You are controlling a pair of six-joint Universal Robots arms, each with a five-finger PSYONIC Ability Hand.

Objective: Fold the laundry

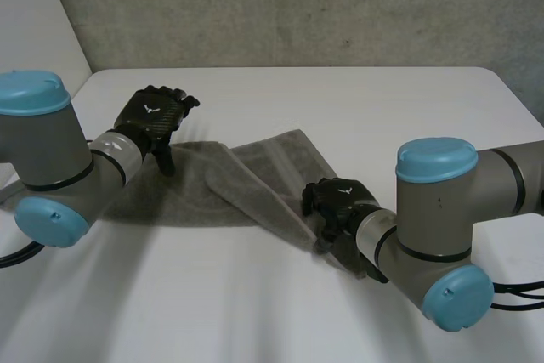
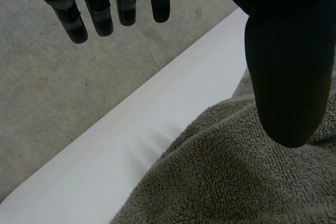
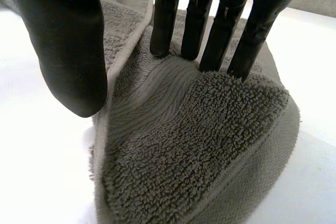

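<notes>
- Lying in a long, rumpled band across the middle of the frame in the head view, the grey towel (image 1: 212, 193) is shown on the white counter (image 1: 357, 99). One flap is already laid slantwise over the rest at centre.
- The folding is judged to be barely begun. The edges are not squared, no neat rectangle has been made, and more folding and smoothing appear to be left.
- The left hand (image 1: 155, 116) is seen at the upper left of the head view, over the towel's left end. Its fingers are held straight and apart from the thumb, and nothing is gripped.
- The right hand (image 1: 340, 208) is seen to the lower right of centre, on the towel's right end. Its fingers are partly curled down and pressed onto the cloth with the thumb held clear, so nothing is clamped.
- In the right wrist view the fingertips (image 3: 164, 43) are shown dented into the pile beside a hemmed edge (image 3: 126, 51), with a doubled-over corner under the palm. In the head view this detail is masked by the hand itself.
- In the left wrist view the fingers (image 2: 100, 17) are shown against the counter's edge and a grey concrete surface (image 2: 52, 87) beyond it. The thumb (image 2: 283, 77) is seen above the towel, and whether it touches cannot be told.
- The towel's whole outline, and each hand's place on it, are given by the head view.
</notes>
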